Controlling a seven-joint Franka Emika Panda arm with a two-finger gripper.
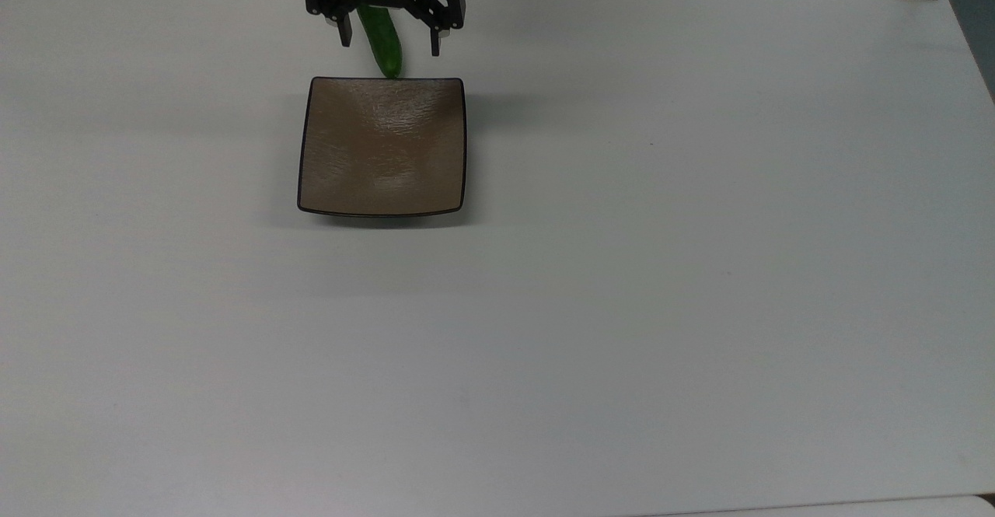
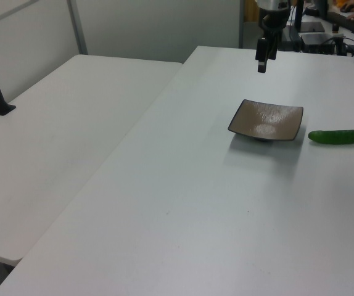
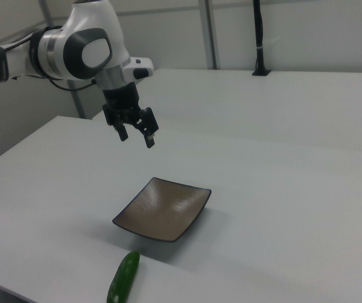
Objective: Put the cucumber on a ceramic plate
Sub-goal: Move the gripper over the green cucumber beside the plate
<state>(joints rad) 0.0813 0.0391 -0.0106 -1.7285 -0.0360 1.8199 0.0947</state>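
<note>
Hovering above ceramic plate (image 3: 163, 209), gripper (image 3: 136, 136) wide open, holding nothing; cucumber (image 3: 123, 278) on table (image 3: 282, 208) just beside plate, plate bare.

White table (image 1: 622, 307), matte, plain surface. Two items rest directly on it.

Plate (image 1: 382, 146): square, glossy brown, thin black rim, corners slightly upturned. Sits flat, casts a shadow on the tabletop. Empty.

Cucumber (image 2: 335, 136): dark green, lying flat on the table, not on the plate. In the left view it lies just right of the plate, apart from it. In the right view it lies near the table's front edge, below the plate. In the top view its end reaches the plate's upper rim; contact cannot be told there.
</note>
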